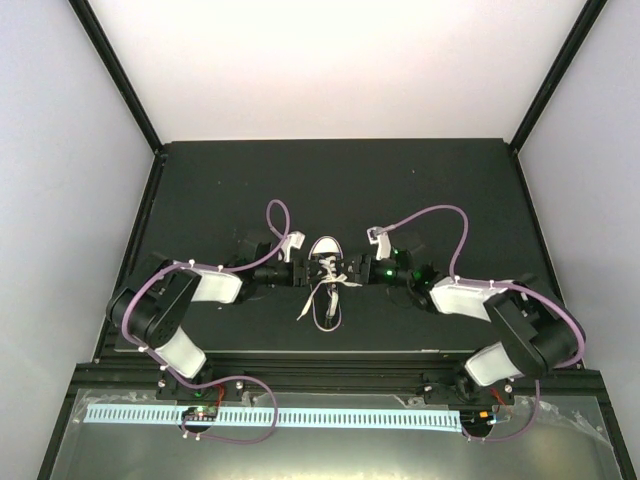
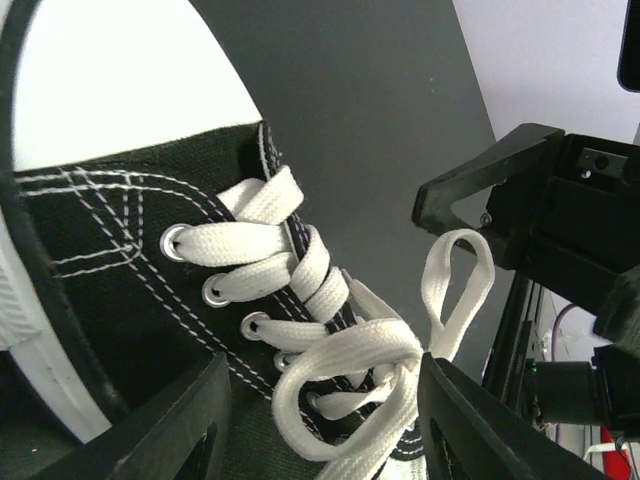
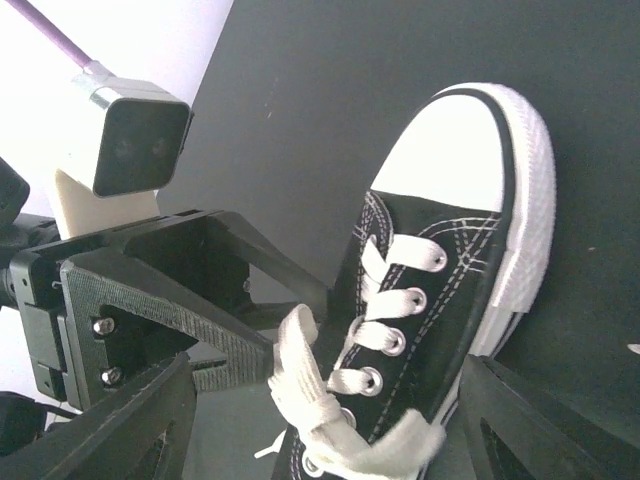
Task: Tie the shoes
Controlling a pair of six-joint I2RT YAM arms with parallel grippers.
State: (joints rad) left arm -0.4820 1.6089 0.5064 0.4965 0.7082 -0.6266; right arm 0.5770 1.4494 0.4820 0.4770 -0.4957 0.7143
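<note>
The small black sneaker (image 1: 326,272) lies mid-table, its white toe cap (image 1: 326,248) pointing away from the arms. In the left wrist view the white laces (image 2: 385,350) cross in a knot over the tongue, and one loop (image 2: 455,285) stands up to the right. My left gripper (image 2: 325,425) is open, its fingers (image 2: 170,430) straddling the knot from the shoe's left side (image 1: 303,272). My right gripper (image 3: 320,445) is open, straddling the shoe (image 3: 440,300) from the right side (image 1: 352,270). A lace loop (image 3: 300,365) stands beside the left gripper's finger (image 3: 200,335).
Loose lace ends (image 1: 306,303) trail over the black mat (image 1: 220,190) toward the near edge. The other arm's black fingers (image 2: 500,190) hang close above the loop. White walls surround the mat. Purple cables (image 1: 440,215) arch over both arms.
</note>
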